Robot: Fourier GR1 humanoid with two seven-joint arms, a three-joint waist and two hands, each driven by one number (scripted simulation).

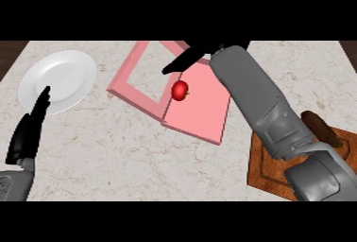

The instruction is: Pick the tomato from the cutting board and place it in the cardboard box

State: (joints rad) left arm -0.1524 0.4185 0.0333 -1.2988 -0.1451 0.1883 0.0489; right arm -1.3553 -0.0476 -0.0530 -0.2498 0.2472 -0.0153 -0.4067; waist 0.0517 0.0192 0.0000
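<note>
Head view: the tomato point(180, 90) lies in the pink box point(199, 111), frame center, with the right robot hand point(191, 56) open just above it (fingers straight). It should lift away cleanly. The left robot hand point(31, 127) rests open by the white plate point(66, 71); the cutting board point(268, 172) sits lower right.

- Marble counter point(140, 156) fills the view.
- White plate point(59, 80) lies at the far left.
- Left hand point(31, 130) rests at the lower left, fingers straight, tips over the plate's near rim.
- Pink box point(140, 78), an open frame, lies at centre, with a flat pink flap point(202, 111) beside it on the right.
- Red tomato point(180, 90) sits at the flap's left edge, by the frame.
- Right hand point(195, 56) reaches over the box's far side, fingers straight, apart from the tomato.
- Wooden board point(268, 172) lies at the lower right under the right forearm, with a dark brown item point(320, 127) on it.
</note>
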